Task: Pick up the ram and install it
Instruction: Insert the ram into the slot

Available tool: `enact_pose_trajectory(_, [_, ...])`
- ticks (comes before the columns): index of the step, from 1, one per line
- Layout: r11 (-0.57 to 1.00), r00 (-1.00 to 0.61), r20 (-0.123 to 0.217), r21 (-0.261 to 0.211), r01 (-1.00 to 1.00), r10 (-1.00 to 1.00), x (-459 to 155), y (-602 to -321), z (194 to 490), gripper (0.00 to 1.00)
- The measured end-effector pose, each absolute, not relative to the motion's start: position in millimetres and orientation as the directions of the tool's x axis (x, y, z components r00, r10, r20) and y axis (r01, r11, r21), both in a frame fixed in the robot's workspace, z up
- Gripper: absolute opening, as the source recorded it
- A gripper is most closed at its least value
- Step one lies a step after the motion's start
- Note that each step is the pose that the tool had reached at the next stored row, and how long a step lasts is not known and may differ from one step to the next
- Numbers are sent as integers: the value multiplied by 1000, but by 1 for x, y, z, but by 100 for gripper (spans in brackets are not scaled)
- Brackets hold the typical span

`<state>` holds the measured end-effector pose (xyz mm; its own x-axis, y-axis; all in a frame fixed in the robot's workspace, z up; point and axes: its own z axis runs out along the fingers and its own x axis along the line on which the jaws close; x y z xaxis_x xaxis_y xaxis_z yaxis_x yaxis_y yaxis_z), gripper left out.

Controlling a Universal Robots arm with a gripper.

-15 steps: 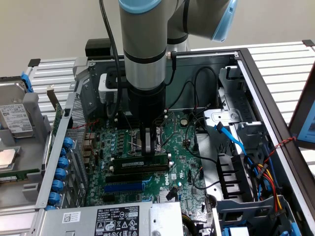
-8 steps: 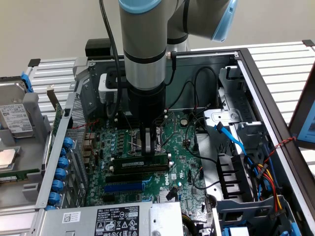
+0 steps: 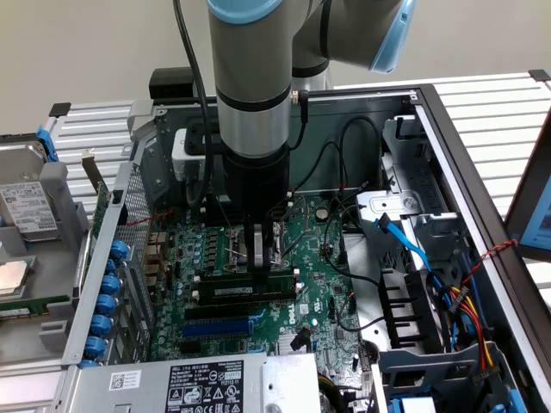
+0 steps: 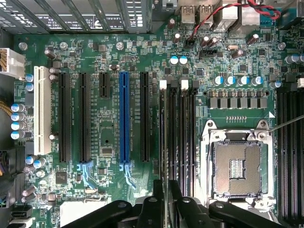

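Seating the ram [image 3: 241, 290], twelve o'clock from the blue slot [image 3: 215, 327] in the exterior view, we judge our tool [image 4: 166, 187], clenched on it, needs straight downward pressure.

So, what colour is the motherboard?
The motherboard is green, clearest in the wrist view.

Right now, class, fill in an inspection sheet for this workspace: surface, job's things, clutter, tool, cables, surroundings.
Surface: motherboard in an open computer case.
Job's things: ram standing edge-up at a black memory slot, near the empty processor socket.
Clutter: hard drive outside the case, exterior view's left.
Tool: tool low over the ram.
Cables: blue cable and coloured wires, exterior view's right.
Surroundings: white slatted table.
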<state>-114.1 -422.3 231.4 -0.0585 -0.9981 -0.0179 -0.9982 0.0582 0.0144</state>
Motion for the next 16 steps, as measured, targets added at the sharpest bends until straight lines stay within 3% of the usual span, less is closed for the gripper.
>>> enact_pose_trajectory(16, [58, -58, -18, 14, -998, -998, -114, -422, 234, 20])
